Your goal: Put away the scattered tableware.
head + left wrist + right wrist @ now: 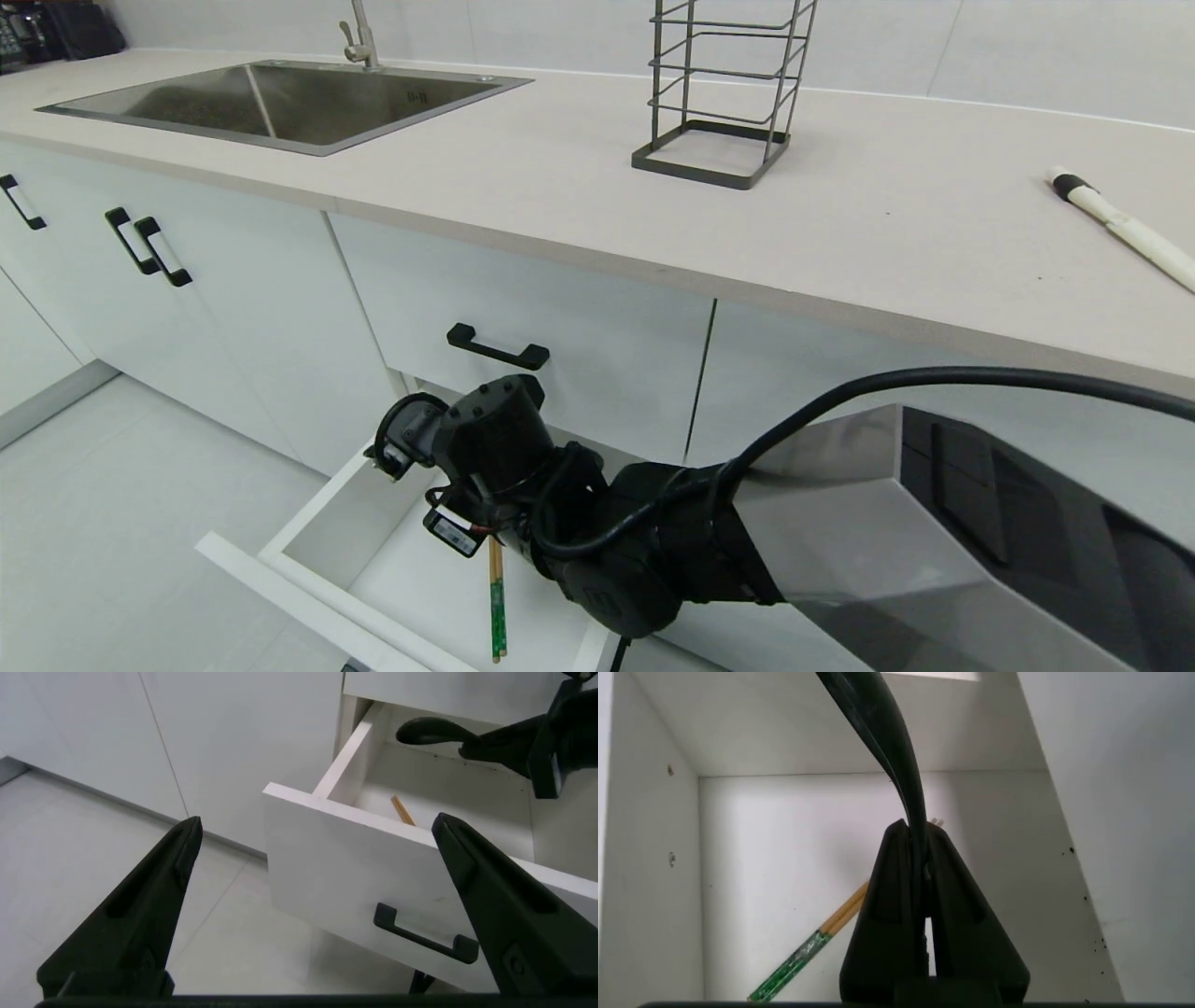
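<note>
The white drawer (280, 579) below the counter stands pulled out. My right gripper (929, 859) is inside it, shut on the handle of a black spoon (887, 737). Seen from the left wrist, the spoon's bowl (430, 733) hangs over the back of the drawer (374, 868), with the right gripper (551, 737) to the right of it. A pair of wooden chopsticks (497, 607) with green ends lies on the drawer floor, also seen as chopsticks (817, 943) below the spoon. My left gripper (313, 826) is open, outside the drawer's front and holding nothing.
On the counter to the right lies a white-handled utensil (1120, 229) with a black tip. A dark wire rack (719, 93) stands mid-counter and a steel sink (280, 98) is at the left. A closed drawer with a black handle (497, 347) sits above the open one.
</note>
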